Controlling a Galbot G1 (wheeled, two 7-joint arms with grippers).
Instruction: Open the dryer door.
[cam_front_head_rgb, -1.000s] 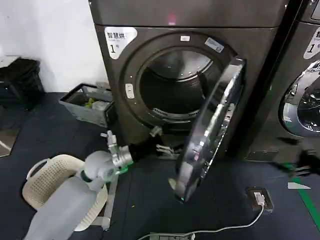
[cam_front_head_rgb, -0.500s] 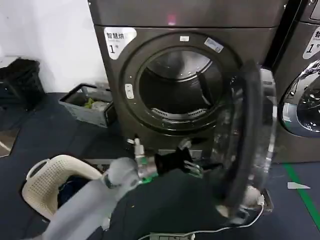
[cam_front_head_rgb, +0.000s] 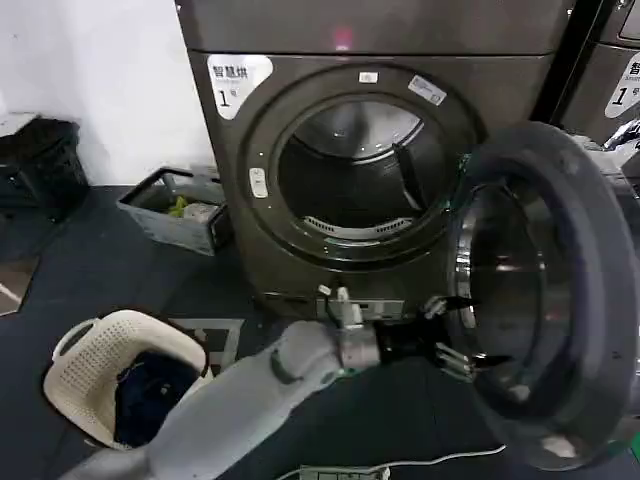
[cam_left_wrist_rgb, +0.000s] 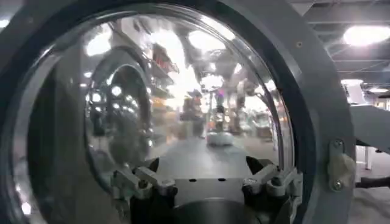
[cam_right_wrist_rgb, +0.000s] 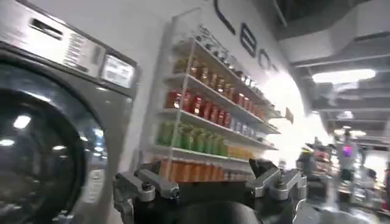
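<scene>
Left tool (cam_front_head_rgb: 447, 335) reaches low and forward from the grey left arm (cam_front_head_rgb: 250, 395), its fingers spread apart with nothing between them, tips at or very near the inner face of the dryer door (cam_front_head_rgb: 545, 300); actual contact cannot be judged. In the left wrist view the same tool (cam_left_wrist_rgb: 207, 182) sits right in front of the door's (cam_left_wrist_rgb: 183, 109) glass, two dark fingers (cam_left_wrist_rgb: 143, 182) set wide, with room lights and aisles mirrored in the pane. The door stands swung well out to the robot's right of the opening, hinged on that side, its dull grey plastic inner rim and the domed glass turned toward the robot, lower edge low over the dark floor (cam_front_head_rgb: 120, 270). Behind it the dryer (cam_front_head_rgb: 370, 150) shows its round mouth open, metal drum (cam_front_head_rgb: 350, 170) visible inside, a white label with a "1" at the upper left of the front panel. Right tool (cam_right_wrist_rgb: 210, 182) is seen from its own wrist camera, fingers apart and holding nothing, raised beside a second grey machine (cam_right_wrist_rgb: 55, 122) with shelves of bottles (cam_right_wrist_rgb: 207, 122) beyond. On the floor to the robot's left lies a cream laundry basket (cam_front_head_rgb: 85, 360) with dark cloth in it; farther back, by the white wall, a grey tray (cam_front_head_rgb: 170, 210) of odds and ends. A white cable (cam_front_head_rgb: 400, 465) runs along the floor near the arm.
</scene>
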